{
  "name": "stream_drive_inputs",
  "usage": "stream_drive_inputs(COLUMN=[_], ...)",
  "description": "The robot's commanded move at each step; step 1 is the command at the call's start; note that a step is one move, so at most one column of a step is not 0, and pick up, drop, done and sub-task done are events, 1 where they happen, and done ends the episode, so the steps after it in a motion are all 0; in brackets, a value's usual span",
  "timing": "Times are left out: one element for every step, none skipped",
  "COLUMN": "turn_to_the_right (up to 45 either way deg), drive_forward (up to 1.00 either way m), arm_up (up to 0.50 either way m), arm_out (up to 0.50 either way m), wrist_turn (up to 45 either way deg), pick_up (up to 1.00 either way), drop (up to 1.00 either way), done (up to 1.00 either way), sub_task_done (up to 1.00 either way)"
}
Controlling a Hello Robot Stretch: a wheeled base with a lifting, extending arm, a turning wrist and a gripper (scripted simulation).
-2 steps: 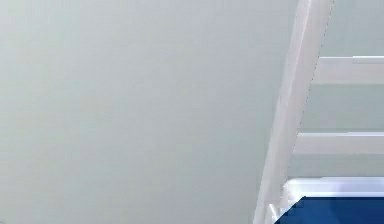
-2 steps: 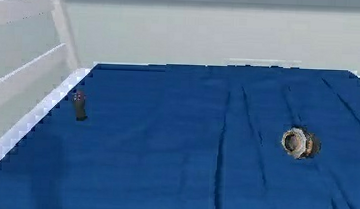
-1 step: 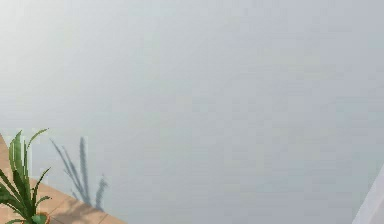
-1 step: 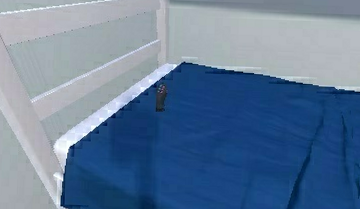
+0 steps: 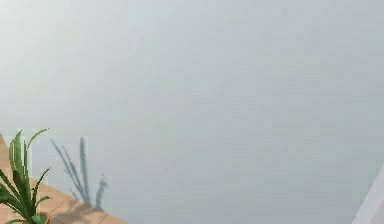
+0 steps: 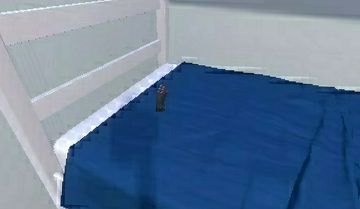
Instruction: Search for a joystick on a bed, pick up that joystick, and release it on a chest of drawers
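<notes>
The small dark upright joystick (image 6: 161,98), just one, stands on the one blue-covered bed (image 6: 237,145) near its one white slatted wooden headboard (image 6: 81,17), and you cannot tell where it lies from the gripper or how the gripper is.
</notes>
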Motion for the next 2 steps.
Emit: stream_drive_inputs(turn_to_the_right=[0.0,0.0], drive_forward=[0.00,0.00], arm_up=[0.38,0.00], arm_out=[0.00,0.48], wrist_turn=[0.0,0.0], pick_up=[0.00,0.00], drop=[0.00,0.00], done=[0.00,0.00], sub_task_done=[0.00,0.00])
